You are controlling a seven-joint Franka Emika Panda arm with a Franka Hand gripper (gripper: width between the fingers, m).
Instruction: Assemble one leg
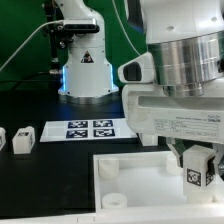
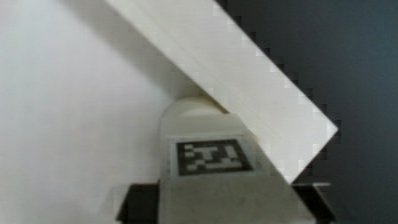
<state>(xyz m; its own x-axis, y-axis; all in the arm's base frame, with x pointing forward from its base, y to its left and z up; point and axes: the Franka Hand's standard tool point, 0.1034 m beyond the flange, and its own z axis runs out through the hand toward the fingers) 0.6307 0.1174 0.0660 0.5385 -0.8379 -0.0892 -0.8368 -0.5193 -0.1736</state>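
My gripper (image 1: 197,176) is shut on a leg (image 1: 198,170), a small white post with a black-and-white tag, at the exterior view's lower right. It holds the leg just over the right part of the large white square piece (image 1: 135,175), which has round corner sockets (image 1: 108,168). In the wrist view the leg (image 2: 214,150) stands between my dark fingers (image 2: 150,200), pointing at the square piece (image 2: 71,100) and its slanting side wall (image 2: 240,75). I cannot tell whether the leg's tip touches the piece.
Two more white legs (image 1: 22,140) lie on the black table at the exterior view's left. The marker board (image 1: 90,130) lies behind the square piece. The robot's base (image 1: 85,65) stands at the back before a green backdrop.
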